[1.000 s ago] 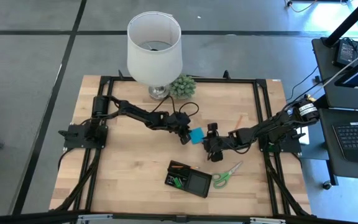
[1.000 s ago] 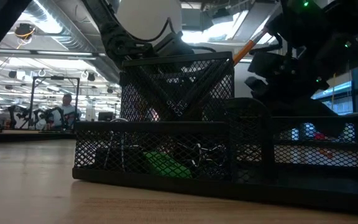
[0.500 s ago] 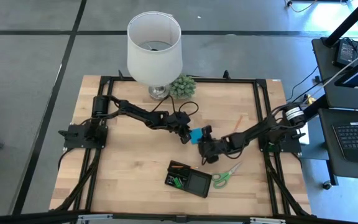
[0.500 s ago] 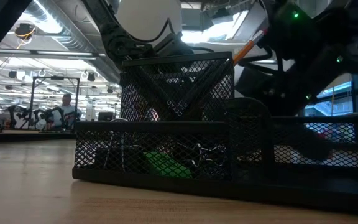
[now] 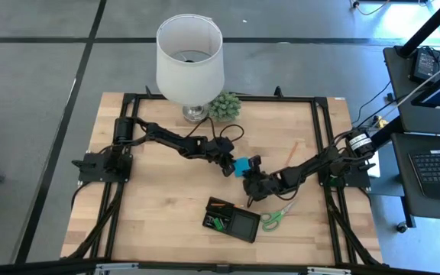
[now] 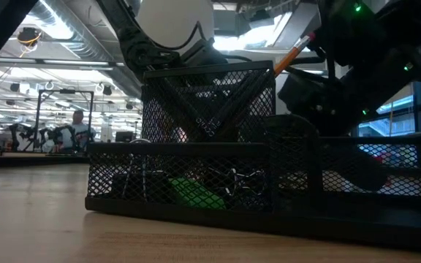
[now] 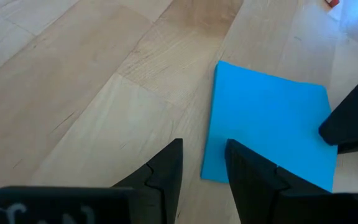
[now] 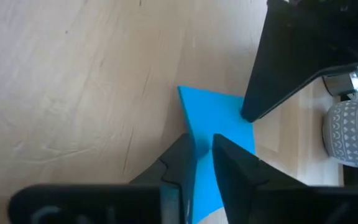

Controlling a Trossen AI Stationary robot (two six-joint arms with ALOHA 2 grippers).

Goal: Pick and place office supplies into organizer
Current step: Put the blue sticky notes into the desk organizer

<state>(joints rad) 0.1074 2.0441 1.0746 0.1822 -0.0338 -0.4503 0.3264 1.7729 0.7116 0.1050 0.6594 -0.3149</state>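
Note:
The blue sticky-note pad lies flat on the wooden table between both grippers. My left gripper stands at its left edge, open by a narrow gap; in its wrist view the pad's corner shows between the fingertips. My right gripper reaches in from the right, open by a narrow gap, low over the pad. The black mesh organizer stands nearer the near edge, holding an orange pencil and a green piece. Green-handled scissors lie to its right. My left gripper comes slanting down from the table's left; one finger ends at the pad's corner, but I cannot tell whether it touches. My right gripper lies over the pad's right side, slanting from the right; a finger overlaps the pad's edge, touching or not I cannot tell.
A white lamp and a small green plant stand at the far edge. An orange pencil lies on the table right of the pad. Bare wood stretches to the left of the organizer.
My right gripper has moved toward the table's left and a little toward the near edge, closing in on the blue pad. The left gripper and the pad have stayed where they were.

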